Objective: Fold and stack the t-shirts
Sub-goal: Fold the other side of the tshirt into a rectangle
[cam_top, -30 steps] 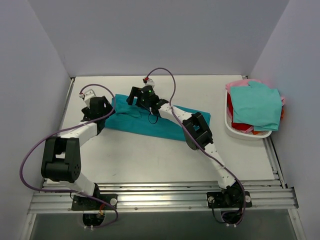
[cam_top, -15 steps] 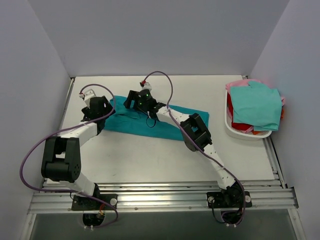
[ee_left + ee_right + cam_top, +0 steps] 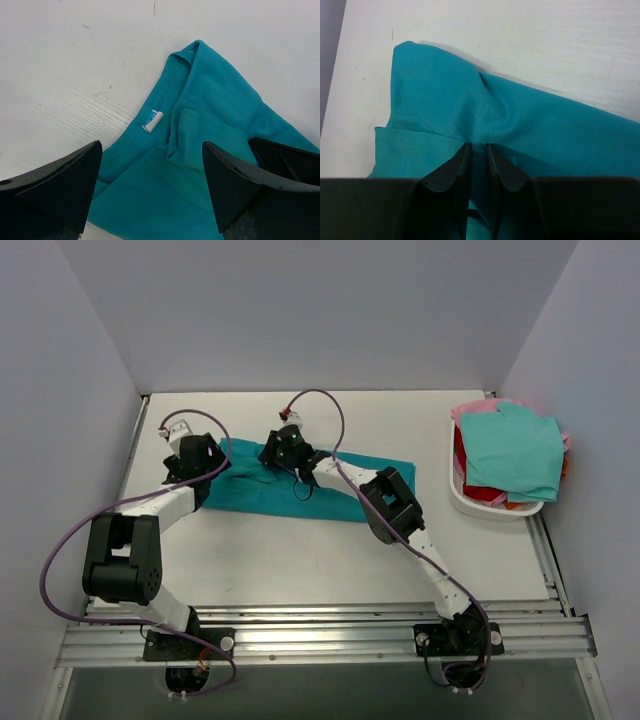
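This is a robotics lab test cell. A bare white desk (image 3: 300, 560) is boxed in by plain grey panel walls (image 3: 320, 310). An aluminium rail (image 3: 320, 638) along its near edge carries the left arm (image 3: 150, 508) and right arm (image 3: 432, 558), with purple cables (image 3: 320, 392) looping loose.

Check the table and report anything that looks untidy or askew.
The teal shirt lies slanted across the table, its left end bunched and puckered where the right hand pinches it. In the basket, loose shirts are heaped over the rim.
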Controlling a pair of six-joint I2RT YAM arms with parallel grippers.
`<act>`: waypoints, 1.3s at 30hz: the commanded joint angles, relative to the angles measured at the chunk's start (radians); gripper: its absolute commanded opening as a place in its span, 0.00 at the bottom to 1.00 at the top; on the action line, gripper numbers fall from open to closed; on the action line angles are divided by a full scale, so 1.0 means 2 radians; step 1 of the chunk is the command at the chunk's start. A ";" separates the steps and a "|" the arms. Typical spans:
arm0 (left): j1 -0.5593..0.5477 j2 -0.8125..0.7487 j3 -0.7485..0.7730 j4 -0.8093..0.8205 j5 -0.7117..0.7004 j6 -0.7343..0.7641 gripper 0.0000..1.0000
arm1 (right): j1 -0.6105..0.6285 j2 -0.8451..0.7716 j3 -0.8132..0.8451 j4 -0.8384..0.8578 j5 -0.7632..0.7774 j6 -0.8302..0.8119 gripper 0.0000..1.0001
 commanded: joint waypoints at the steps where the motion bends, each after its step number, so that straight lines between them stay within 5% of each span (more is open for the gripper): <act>1: 0.004 -0.003 0.000 0.026 0.006 -0.003 0.89 | 0.002 -0.033 -0.005 -0.002 -0.006 -0.004 0.13; 7: 0.004 -0.004 -0.001 0.028 0.005 -0.003 0.89 | 0.002 -0.040 -0.021 0.001 0.000 -0.004 0.00; 36: 0.004 0.001 0.003 0.025 -0.001 -0.004 0.89 | 0.028 -0.164 -0.123 0.008 0.032 -0.038 0.01; 37: 0.004 0.007 0.022 0.018 -0.004 -0.003 0.89 | 0.032 -0.167 -0.124 0.003 0.034 -0.038 0.05; 39: 0.004 0.032 0.048 0.000 -0.003 0.005 0.90 | 0.035 -0.177 -0.143 0.002 0.039 -0.037 0.37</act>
